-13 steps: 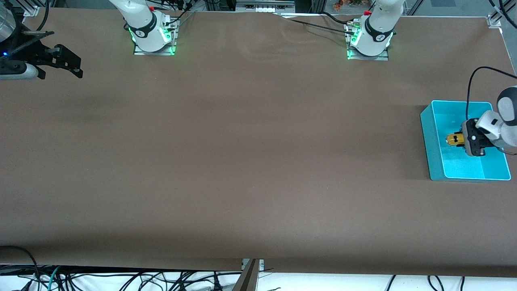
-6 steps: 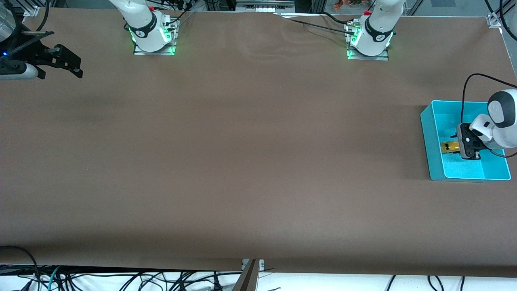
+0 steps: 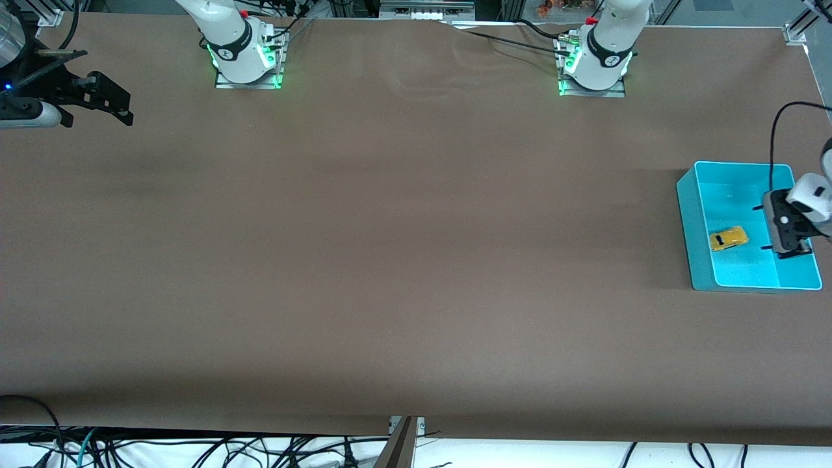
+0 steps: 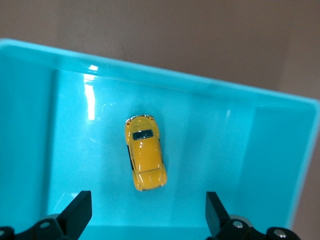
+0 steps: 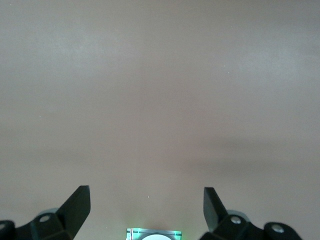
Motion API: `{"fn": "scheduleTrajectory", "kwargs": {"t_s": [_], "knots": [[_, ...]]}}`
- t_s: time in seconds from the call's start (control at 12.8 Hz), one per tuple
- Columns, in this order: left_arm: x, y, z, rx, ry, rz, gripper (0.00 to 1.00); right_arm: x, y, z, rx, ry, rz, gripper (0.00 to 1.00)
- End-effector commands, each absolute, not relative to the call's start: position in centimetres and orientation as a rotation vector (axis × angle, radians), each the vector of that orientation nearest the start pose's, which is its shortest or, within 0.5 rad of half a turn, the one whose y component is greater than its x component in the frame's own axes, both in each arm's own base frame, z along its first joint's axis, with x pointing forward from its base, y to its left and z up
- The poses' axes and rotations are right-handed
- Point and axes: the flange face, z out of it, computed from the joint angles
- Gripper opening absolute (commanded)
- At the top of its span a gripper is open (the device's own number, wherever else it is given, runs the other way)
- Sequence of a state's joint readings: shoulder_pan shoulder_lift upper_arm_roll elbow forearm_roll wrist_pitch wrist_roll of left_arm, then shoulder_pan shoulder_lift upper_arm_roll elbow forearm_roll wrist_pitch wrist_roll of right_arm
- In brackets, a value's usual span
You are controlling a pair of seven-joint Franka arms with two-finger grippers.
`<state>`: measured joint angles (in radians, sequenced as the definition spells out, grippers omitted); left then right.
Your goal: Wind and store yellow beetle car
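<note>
Brown table (image 3: 390, 260) fills right wrist view; yellow beetle car (image 4: 144, 159) absent.

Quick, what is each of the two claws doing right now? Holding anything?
Left gripper: open, holding nothing, over the teal bin; the yellow beetle car lies loose in the bin.
Right gripper: open, empty, waiting over the bare table.

Turquoise bin (image 3: 693, 214) on brown table (image 3: 390, 260), left arm's end.

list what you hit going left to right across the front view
right gripper → right arm base → left arm base → bin near wall → car in the bin → left gripper, open over the bin
</note>
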<state>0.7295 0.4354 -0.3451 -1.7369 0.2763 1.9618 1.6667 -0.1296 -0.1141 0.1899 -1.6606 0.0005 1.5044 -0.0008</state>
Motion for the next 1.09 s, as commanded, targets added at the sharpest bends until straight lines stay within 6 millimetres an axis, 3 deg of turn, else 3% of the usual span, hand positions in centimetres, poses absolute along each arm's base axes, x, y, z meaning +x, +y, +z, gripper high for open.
{"fn": "scheduleTrajectory", "kwargs": {"t_s": [0.0, 0.16, 0.47, 0.62, 0.78, 0.86, 0.93, 1.01], "knots": [[59.6, 25.5, 39.7, -2.592, 1.957, 0.31, 1.0, 51.1, 3.6, 64.3, -3.149, -0.069, 0.07, 1.0], [60.7, 23.8, 44.2, -2.735, 1.735, 0.314, 1.0, 51.1, 3.6, 64.3, -3.149, -0.069, 0.07, 1.0], [62.6, 16.3, 49.3, -2.882, 1.462, 0.296, 1.0, 51.1, 3.6, 64.3, -3.149, -0.069, 0.075, 1.0], [62.7, 11.2, 50.4, -2.985, 1.241, 0.357, 1.0, 51.2, 3.7, 64.1, -3.149, -0.071, 0.08, 1.0], [62.2, 5.2, 53.9, -3.03, 1.033, 0.33, 1.0, 51.1, 3.6, 64.3, -3.149, -0.069, 0.075, 1.0], [62.1, 3.6, 54.2, -3.062, 0.929, 0.346, 1.0, 51.1, 3.6, 64.2, -3.149, -0.071, 0.077, 1.0], [62.0, 2.2, 54.6, -3.074, 0.857, 0.348, 1.0, 51.1, 3.6, 64.3, -3.149, -0.069, 0.075, 1.0], [61.7, -0.9, 55.6, -3.037, 0.872, 0.319, 1.0, 51.1, 3.6, 64.3, -3.149, -0.069, 0.075, 1.0]]}}
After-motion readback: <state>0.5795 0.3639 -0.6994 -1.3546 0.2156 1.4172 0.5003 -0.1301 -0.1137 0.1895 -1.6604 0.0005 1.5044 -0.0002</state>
